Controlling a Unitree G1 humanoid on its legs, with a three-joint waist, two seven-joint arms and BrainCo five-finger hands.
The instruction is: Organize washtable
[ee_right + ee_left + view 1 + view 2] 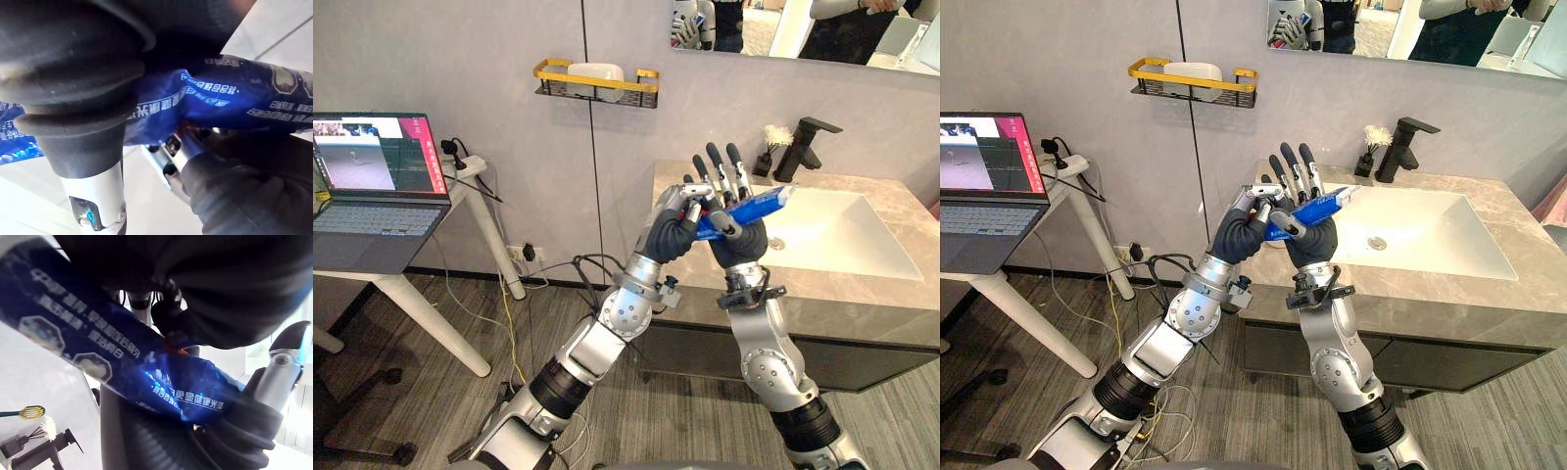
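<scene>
Tube: the blue toothpaste tube (759,204) hangs in mid-air between both hands, at the counter's near corner.
Left hand (675,227): fingers curled round the tube's end.
Right hand (737,241): fingers straight up, thumb pinning the tube to the palm.
Risk: if either hand releases early, the soft tube could slip and drop to the floor.
Surface: stone counter (891,294), white basin (837,235), black faucet (803,147).
Room: grey wall, yellow shelf (597,84), laptop (377,186).
</scene>
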